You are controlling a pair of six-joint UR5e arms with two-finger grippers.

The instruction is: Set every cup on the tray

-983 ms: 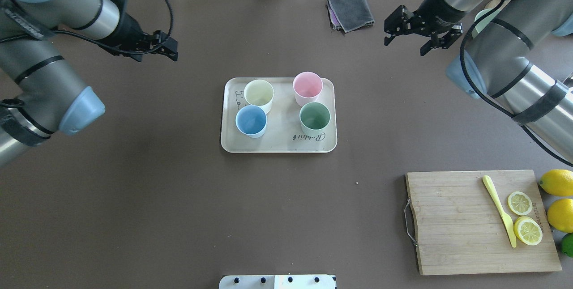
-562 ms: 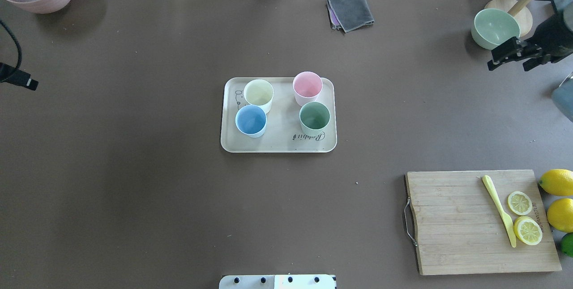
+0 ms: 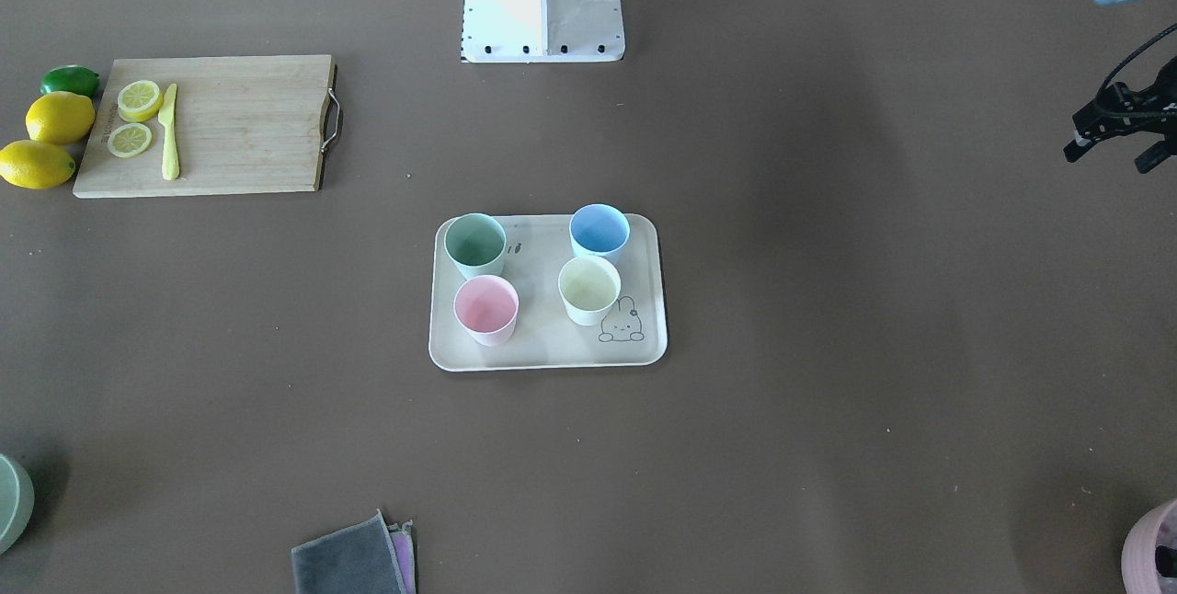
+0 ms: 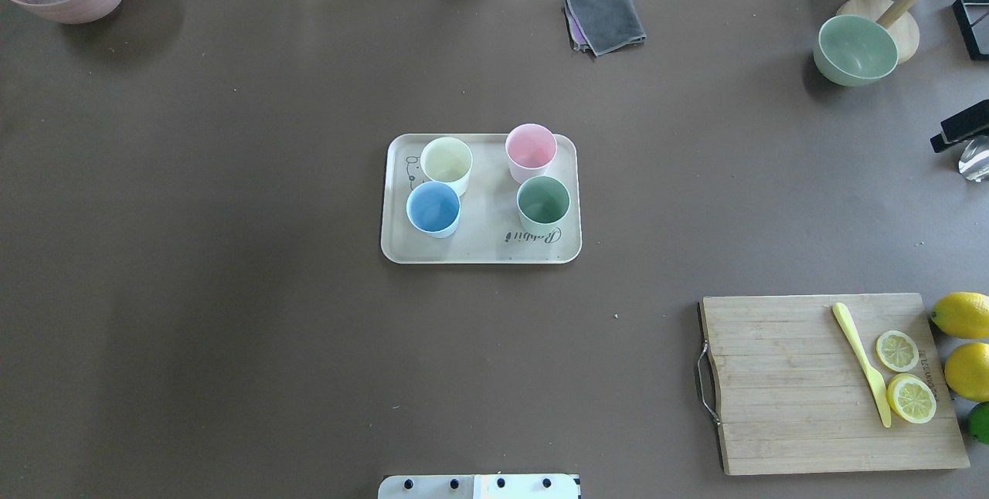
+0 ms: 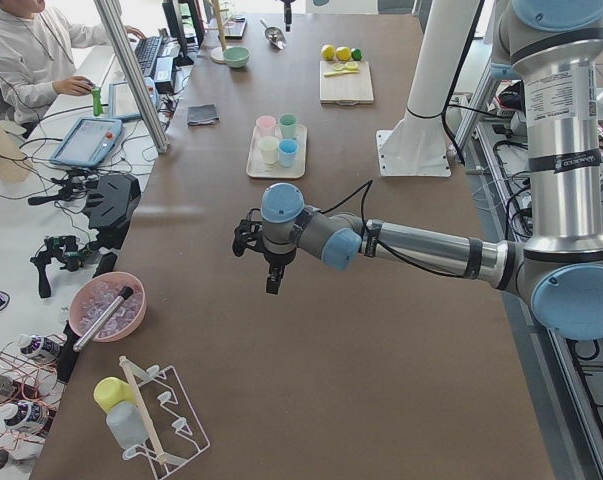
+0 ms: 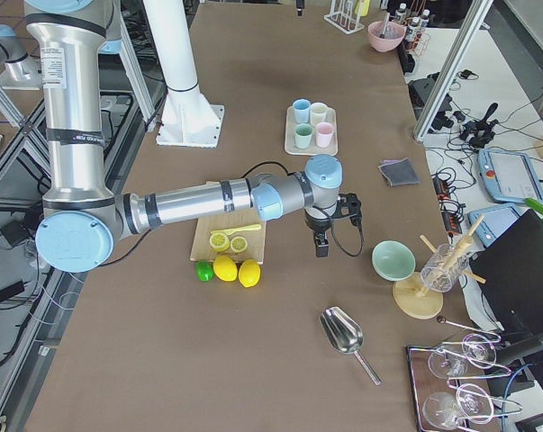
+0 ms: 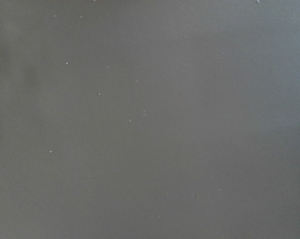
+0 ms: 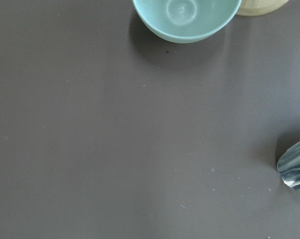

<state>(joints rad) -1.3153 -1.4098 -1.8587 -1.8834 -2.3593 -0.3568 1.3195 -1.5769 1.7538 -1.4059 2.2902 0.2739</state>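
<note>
On the tray [image 4: 479,249], the blue cup [image 4: 433,208] and green cup [image 4: 543,204] stand upright by the edge nearer the robot, the yellow cup [image 4: 446,162] and pink cup [image 4: 531,150] by its far edge; no cup shows off the tray, so placing looks finished; the left gripper [image 3: 1108,162] hangs well apart from the tray, jaws spread and empty; the right gripper [image 6: 321,245] hangs well off the tray's other side, and whether its jaws are spread or closed cannot be told; the next move probably calls only for parking both arms
</note>
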